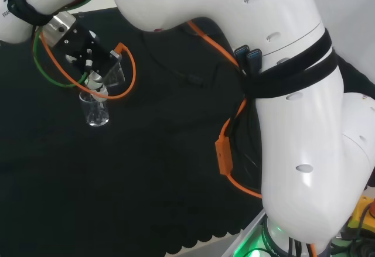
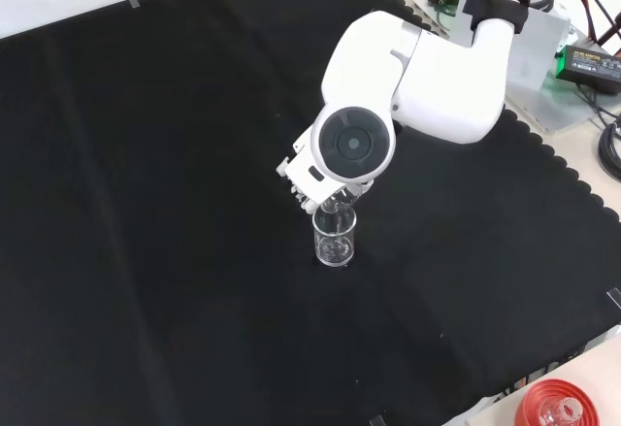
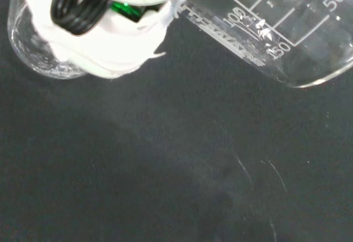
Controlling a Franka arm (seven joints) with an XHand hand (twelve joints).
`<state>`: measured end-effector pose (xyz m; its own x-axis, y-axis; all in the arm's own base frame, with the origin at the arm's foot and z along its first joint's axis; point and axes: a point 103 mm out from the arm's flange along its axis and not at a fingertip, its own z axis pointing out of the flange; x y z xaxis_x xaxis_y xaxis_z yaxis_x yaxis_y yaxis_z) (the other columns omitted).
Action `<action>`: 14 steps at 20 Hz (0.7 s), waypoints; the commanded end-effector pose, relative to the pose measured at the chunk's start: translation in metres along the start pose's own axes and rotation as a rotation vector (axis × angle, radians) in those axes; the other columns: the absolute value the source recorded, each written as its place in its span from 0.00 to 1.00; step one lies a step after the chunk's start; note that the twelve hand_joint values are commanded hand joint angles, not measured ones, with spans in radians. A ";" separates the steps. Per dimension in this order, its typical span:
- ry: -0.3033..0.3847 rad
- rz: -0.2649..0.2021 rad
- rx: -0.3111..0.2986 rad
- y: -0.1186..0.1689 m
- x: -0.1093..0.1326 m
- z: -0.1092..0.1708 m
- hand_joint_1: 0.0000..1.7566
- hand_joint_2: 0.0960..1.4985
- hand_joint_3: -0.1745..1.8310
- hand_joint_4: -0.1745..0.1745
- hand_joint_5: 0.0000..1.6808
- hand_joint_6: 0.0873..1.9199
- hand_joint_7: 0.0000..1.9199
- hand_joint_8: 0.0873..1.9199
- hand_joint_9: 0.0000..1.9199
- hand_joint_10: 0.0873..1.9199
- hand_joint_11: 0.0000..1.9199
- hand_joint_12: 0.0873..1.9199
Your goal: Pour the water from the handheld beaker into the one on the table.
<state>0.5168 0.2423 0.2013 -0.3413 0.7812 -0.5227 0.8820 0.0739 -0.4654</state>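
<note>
Glass beaker (image 1: 95, 112) on cloth just below robot hand (image 1: 88, 55), fingers curled round tilted beaker (image 1: 114, 74).

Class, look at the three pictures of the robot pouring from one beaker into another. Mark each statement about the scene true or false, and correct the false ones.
1. The hand holds a clear beaker tilted above another beaker. True.
2. The beaker on the table lies on its side. False: it stands upright on the black cloth.
3. The held beaker carries printed measuring marks. True: they show in the wrist view.
4. The cloth on the bench is white. False: it is black.
5. An orange cable loops near the hand in the head view. True.
6. The beaker on the table stands on a cork ring. False: it stands straight on the cloth.
</note>
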 end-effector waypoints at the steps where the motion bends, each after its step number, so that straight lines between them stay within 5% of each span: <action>1: -0.019 0.005 0.012 -0.002 0.001 0.001 0.63 0.48 0.34 1.00 0.71 0.36 0.76 0.00 0.72 0.00 0.50 0.51; 14: -0.021 0.002 0.017 -0.003 0.001 0.001 0.62 0.48 0.34 1.00 0.71 0.36 0.76 0.00 0.72 0.00 0.50 0.51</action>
<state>0.5145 0.2443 0.2025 -0.3440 0.7671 -0.5416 0.8789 0.0601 -0.4731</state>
